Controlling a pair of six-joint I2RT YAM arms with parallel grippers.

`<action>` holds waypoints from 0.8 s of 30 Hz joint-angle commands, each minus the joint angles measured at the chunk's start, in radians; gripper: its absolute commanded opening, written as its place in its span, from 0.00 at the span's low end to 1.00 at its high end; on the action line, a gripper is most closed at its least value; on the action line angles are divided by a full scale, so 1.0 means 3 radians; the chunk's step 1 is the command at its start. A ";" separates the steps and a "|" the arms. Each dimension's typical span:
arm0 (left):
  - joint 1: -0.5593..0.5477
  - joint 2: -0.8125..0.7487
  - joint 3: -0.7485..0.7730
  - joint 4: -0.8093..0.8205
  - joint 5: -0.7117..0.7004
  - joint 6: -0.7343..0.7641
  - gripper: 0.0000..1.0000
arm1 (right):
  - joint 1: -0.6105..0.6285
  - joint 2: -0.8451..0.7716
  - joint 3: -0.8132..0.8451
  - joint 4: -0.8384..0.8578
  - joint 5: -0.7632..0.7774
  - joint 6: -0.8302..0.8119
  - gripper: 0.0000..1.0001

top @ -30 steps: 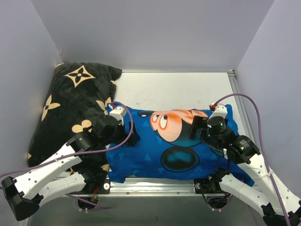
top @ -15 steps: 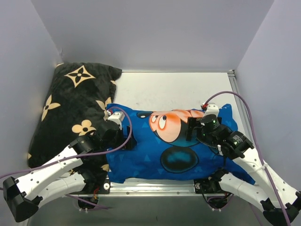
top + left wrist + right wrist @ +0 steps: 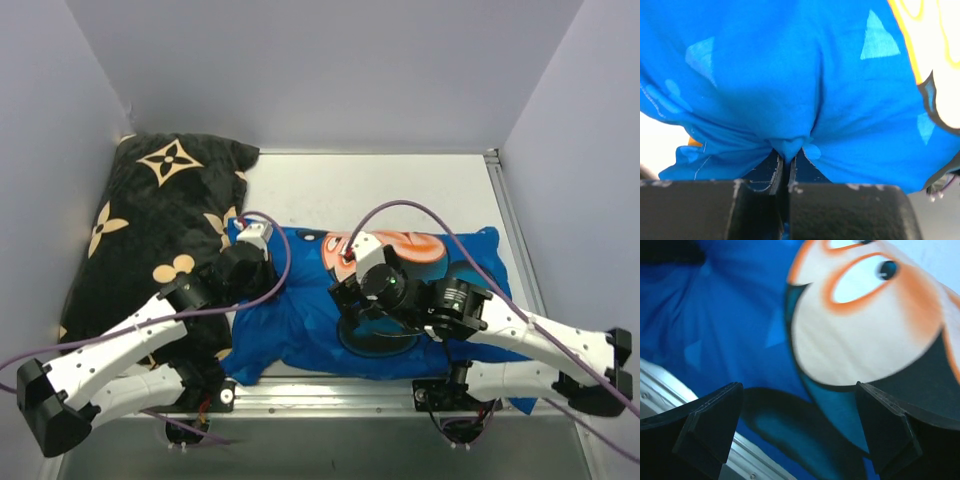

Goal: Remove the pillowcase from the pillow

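The pillowcase (image 3: 300,330), blue with a cartoon mouse print, lies across the middle of the table and still looks stuffed. The pillow itself is hidden inside it. My left gripper (image 3: 258,285) is at the cover's left end. In the left wrist view that gripper (image 3: 788,161) is shut on a small pinch of the blue pillowcase (image 3: 790,90), and the fabric bunches into folds around the jaws. My right gripper (image 3: 346,299) hovers over the middle of the cover, by the mouse face. In the right wrist view it (image 3: 800,412) is open above the pillowcase (image 3: 855,335), nothing between its fingers (image 3: 710,425).
A large black cushion (image 3: 150,230) with beige flower motifs lies along the left wall, touching the cover's left end. Bare table (image 3: 400,190) runs behind the pillowcase to the back wall. The metal front rail (image 3: 330,395) is just below the cover.
My left gripper has shut on the fabric at the left end. The right arm has swung left from the cover's right end to its middle, still open.
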 commanded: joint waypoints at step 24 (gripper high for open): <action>0.0151 -0.0003 0.0519 -0.0043 -0.0108 -0.0036 0.00 | 0.0260 0.0616 -0.0163 0.0272 0.1097 -0.0566 0.18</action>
